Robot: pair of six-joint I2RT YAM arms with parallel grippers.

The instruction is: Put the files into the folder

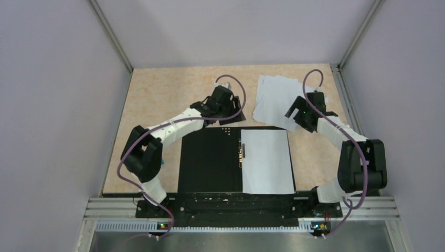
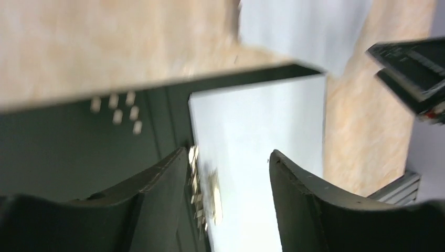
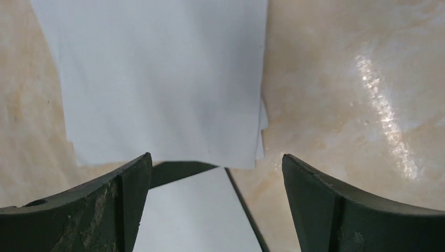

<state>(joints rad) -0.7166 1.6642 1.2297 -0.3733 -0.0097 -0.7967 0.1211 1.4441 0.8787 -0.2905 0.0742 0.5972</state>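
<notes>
Right gripper [image 3: 216,157]: jaws spread wide, nothing between them. It hangs over the near edge of the loose files [image 3: 162,79]. The pile lies directly ahead of the fingertips. Its near short edge runs crosswise from one finger to the other, and its long axis runs away from the jaws. The sheets are slightly fanned, and stray corners show toward the right-hand finger.

Below and behind that edge, between the fingers, the far corner of the folder [image 1: 210,163] shows. The folder lies open and flat, black inner faces up. One sheet [image 1: 266,160] already lies on the cover nearer the right arm.

Left gripper [image 2: 228,163]: jaws also spread and empty, poised above the folder's far edge. The metal spine clip [image 2: 202,184] sits just inside its left-hand finger. The filed sheet runs forward under the gap between the fingers. The loose pile is farther ahead of this gripper, beyond the folder's edge.

Judgement: the right arm is the nearer to the pile, but the next pick looks like the left arm's job. It would need to separate the top sheet at that near edge, then carry it back toward its own base onto the filed sheet.

In the way: little. The bare table [image 1: 157,94] surrounds the pile. The right gripper at the pile's near edge is near the carry path. The thin sheets may lift together or buckle.
</notes>
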